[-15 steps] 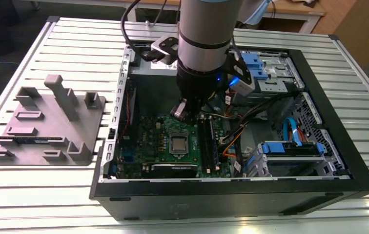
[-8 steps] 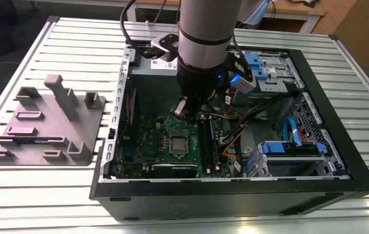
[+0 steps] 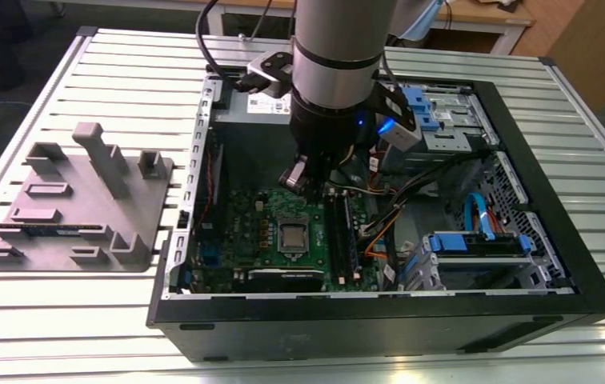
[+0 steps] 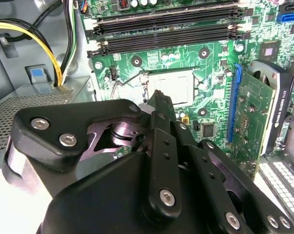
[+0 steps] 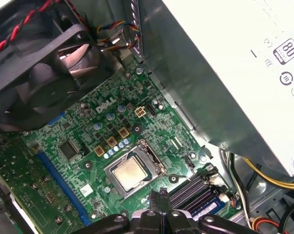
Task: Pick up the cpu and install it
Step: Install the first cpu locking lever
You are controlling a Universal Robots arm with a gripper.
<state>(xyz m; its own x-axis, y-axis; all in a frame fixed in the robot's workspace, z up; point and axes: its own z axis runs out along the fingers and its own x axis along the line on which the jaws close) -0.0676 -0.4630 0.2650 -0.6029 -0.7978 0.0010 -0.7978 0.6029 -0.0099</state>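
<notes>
Exterior view: cpu [image 3: 294, 237] lies flat in the motherboard [image 3: 249, 216], lid up, square, no long axis. Second wrist view: gripper [image 4: 159, 96] pinched closed, empty, near it. First wrist view: fan [image 5: 49, 73], power supply [image 5: 225, 73] flank the motherboard.

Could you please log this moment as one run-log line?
task: cpu install | cpu: lying in socket on motherboard | gripper: shut, above the board, clear of cpu
</notes>
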